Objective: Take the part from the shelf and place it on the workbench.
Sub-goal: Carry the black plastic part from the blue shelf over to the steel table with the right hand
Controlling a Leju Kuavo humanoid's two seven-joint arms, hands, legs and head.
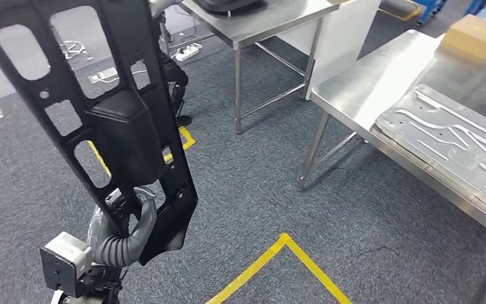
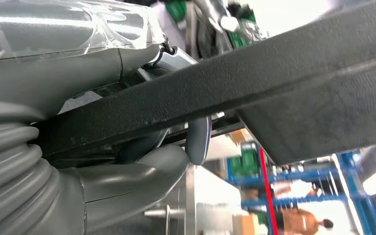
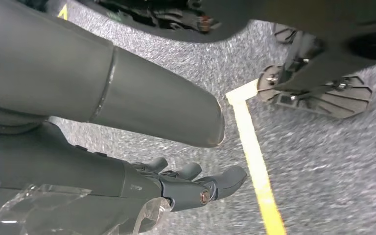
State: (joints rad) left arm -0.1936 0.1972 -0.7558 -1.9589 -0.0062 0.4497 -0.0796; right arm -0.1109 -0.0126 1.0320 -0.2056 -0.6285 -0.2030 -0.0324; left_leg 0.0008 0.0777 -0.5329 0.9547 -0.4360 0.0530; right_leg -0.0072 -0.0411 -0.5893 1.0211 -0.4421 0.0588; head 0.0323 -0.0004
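The part (image 1: 120,126) is a long black plastic frame with cut-out windows and a boxy block at its middle. It stands nearly upright at the left of the head view. My left hand (image 1: 133,228) grips its lower end, fingers curled through an opening. In the left wrist view the part (image 2: 274,83) crosses as a dark bar, with my left hand (image 2: 127,191) wrapped under it and the thumb (image 2: 199,139) hooked behind. The steel workbench (image 1: 380,76) stands to the right, apart from the part. My right hand (image 3: 127,112) hangs over the carpet, fingers (image 3: 196,183) apart, holding nothing.
A ribbed grey metal panel (image 1: 455,139) lies on the workbench, with a cardboard box (image 1: 474,35) behind it. A second steel table (image 1: 259,22) stands farther back. Yellow tape lines (image 1: 285,253) mark the grey carpet. A person (image 2: 303,223) stands by blue racks in the distance.
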